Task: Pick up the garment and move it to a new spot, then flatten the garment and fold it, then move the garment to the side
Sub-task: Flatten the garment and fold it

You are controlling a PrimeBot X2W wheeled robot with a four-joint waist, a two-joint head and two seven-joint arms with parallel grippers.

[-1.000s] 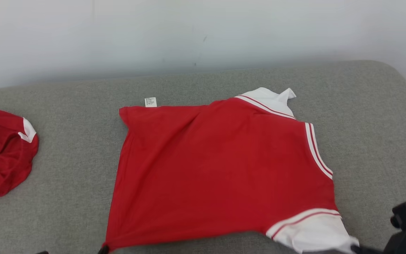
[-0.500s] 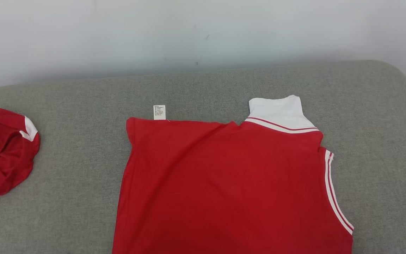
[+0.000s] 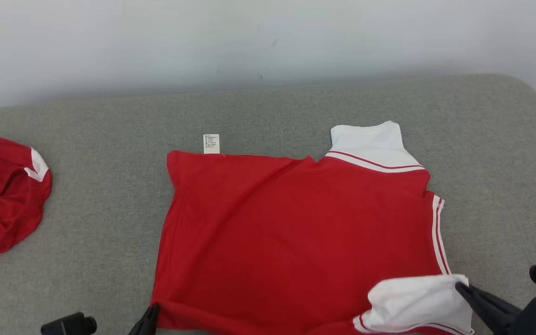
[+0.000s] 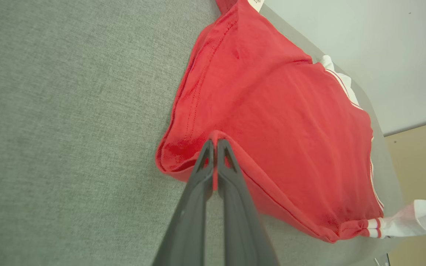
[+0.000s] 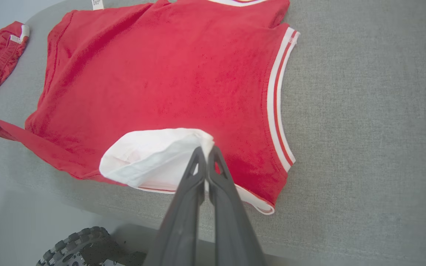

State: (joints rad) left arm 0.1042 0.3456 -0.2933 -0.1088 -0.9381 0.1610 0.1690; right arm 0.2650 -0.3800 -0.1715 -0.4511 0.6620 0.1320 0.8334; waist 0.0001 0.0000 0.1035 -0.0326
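The garment [image 3: 296,232] is a red top with white collar and white striped sleeves, spread back-up on the grey cushion [image 3: 86,242]. My left gripper [image 3: 150,314] is shut on its near left hem corner, and the left wrist view shows the fingertips [image 4: 215,144] pinching a raised red fold of the garment [image 4: 272,103]. My right gripper [image 3: 462,287] is shut on the near white sleeve [image 3: 412,300], which is lifted and curled back over the red body. In the right wrist view the gripper [image 5: 206,151] clamps that sleeve's [image 5: 150,155] edge.
A second red garment [image 3: 3,195] lies crumpled at the cushion's left end. A white care label [image 3: 211,143] sticks out of the far edge. A pale wall runs behind. The cushion's near edge drops to the floor, with my wheel [image 5: 76,244] below.
The garment has been drawn toward me and squared up. Both grippers are back in the head view, with the near edge raised and the white sleeve turned back over the red.
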